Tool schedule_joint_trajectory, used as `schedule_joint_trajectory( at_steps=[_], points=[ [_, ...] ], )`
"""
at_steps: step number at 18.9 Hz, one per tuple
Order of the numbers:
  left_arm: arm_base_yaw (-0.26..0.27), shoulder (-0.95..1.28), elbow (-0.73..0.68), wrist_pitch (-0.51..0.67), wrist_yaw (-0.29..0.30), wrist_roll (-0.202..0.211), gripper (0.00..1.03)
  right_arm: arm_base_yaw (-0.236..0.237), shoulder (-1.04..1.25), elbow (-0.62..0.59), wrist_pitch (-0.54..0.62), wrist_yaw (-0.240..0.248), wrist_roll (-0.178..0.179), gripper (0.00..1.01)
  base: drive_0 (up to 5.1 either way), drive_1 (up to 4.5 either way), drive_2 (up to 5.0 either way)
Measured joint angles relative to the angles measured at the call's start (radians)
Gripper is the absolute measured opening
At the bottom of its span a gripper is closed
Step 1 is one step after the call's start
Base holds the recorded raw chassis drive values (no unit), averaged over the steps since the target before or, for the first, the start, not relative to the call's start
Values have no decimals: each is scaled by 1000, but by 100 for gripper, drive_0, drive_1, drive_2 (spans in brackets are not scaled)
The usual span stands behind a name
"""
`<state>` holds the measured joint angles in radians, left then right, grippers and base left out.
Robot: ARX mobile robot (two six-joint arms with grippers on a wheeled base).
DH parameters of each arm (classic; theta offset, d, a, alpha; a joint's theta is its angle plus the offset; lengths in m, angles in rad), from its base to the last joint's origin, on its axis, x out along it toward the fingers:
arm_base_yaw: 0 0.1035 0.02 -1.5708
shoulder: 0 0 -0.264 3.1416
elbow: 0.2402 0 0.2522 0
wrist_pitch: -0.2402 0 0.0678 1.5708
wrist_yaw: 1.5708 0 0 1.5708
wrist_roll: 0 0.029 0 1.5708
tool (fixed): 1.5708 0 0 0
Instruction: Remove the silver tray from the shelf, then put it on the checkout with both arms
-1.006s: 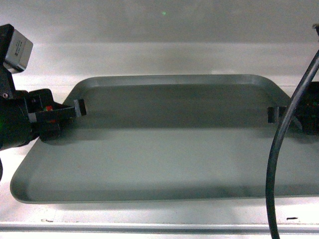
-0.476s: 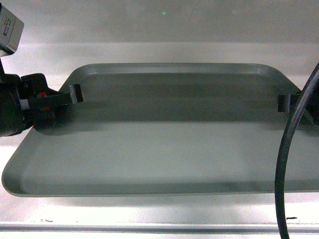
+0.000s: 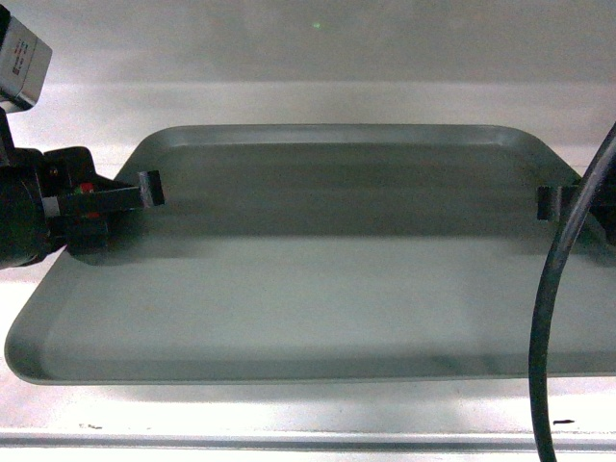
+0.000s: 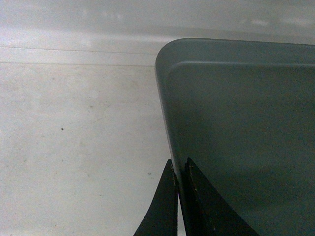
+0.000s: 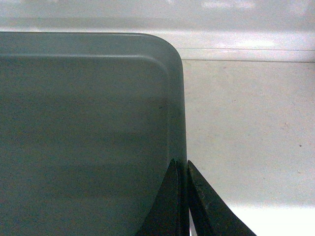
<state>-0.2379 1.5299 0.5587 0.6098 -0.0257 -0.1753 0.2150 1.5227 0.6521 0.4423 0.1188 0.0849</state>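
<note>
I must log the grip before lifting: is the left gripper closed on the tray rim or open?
Closed. In the left wrist view, the left gripper pinches the silver tray by its side rim, one finger on each side.

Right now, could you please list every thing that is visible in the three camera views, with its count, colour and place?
silver tray: one, matte grey-silver, on or just above the white shelf board, filling most of the head view; nothing lies in it.
shelf: one board, white with small dark specks, under and around the tray, with a lipped front edge at the bottom of the head view.
cable: one, black, hanging in front of the tray's right side.
left gripper: one, black, closed on the tray's left rim; its arm carries a red block and a grey box.
right gripper: one, black, closed on the tray's right rim.
</note>
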Motion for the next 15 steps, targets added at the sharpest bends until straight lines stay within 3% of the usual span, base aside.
schedule_joint_trajectory(
  at_steps=[15],
  points=[
    [0, 0, 0, 0, 0, 2, 3, 0, 0, -1, 0, 0, 0, 3, 0, 0, 0]
  ],
)
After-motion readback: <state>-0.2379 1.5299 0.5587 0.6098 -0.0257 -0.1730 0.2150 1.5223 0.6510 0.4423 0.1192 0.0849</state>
